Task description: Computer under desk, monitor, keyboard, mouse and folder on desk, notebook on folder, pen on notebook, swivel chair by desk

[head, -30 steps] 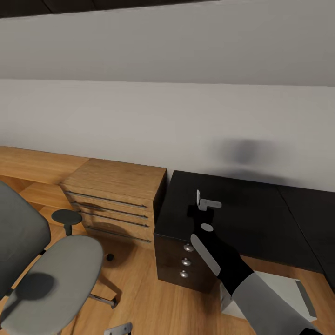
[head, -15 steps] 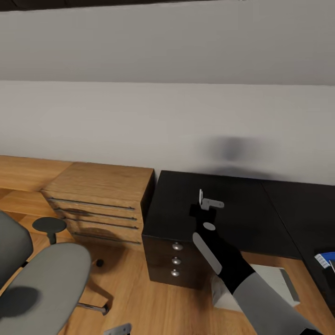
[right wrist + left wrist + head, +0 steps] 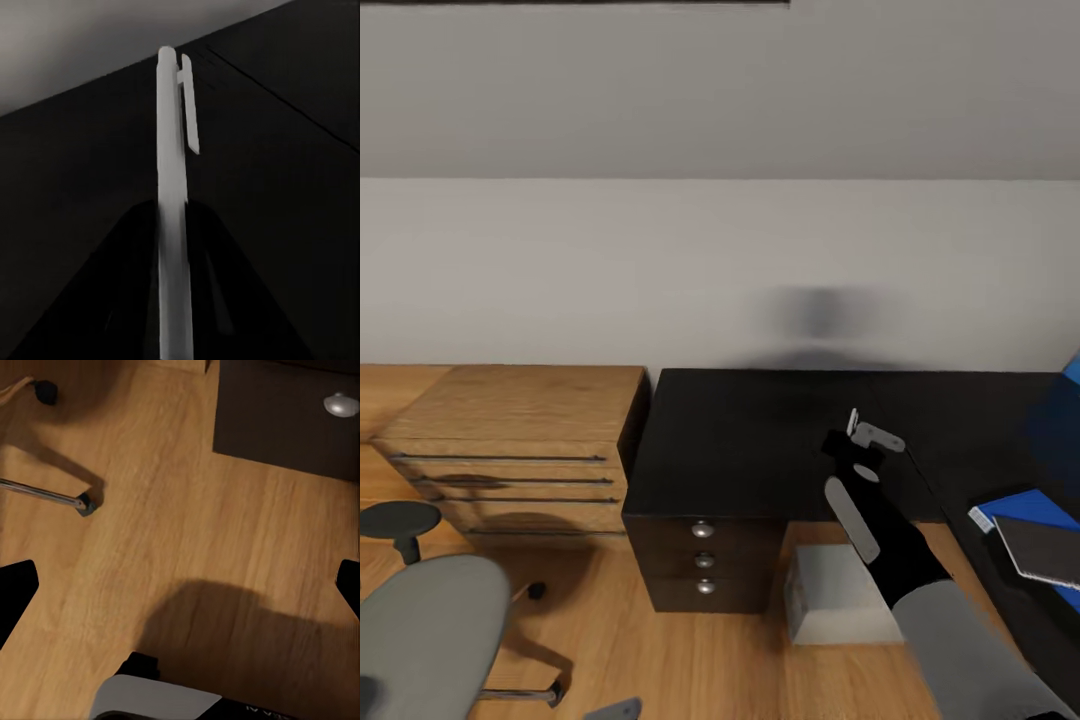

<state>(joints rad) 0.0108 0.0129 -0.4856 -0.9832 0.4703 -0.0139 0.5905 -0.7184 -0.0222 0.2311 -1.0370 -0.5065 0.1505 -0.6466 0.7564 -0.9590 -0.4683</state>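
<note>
My right gripper (image 3: pixel 866 436) is shut on the slim white pen (image 3: pixel 877 436) and hovers over the black desk (image 3: pixel 750 440). In the right wrist view the pen (image 3: pixel 172 187) stands between the dark fingers (image 3: pixel 131 292) above the desk top (image 3: pixel 67 187). At the right edge a blue folder (image 3: pixel 1015 505) lies on the desk with a grey notebook (image 3: pixel 1045 550) on it. The light grey computer (image 3: pixel 840 595) sits on the floor under the desk. The grey swivel chair (image 3: pixel 420 640) is at the lower left. My left gripper (image 3: pixel 180 585) is open over the wood floor.
An oak dresser (image 3: pixel 510 440) stands left of the desk's black drawer unit (image 3: pixel 705 560). A blue back panel (image 3: pixel 1072 372) shows at the far right. The chair's chrome leg and caster (image 3: pixel 85 504) and a drawer knob (image 3: pixel 341 405) lie below the left gripper.
The head view has swung right: dresser and chair slid left, and the blue folder and notebook came into view. The right gripper still holds the pen over the desk.
</note>
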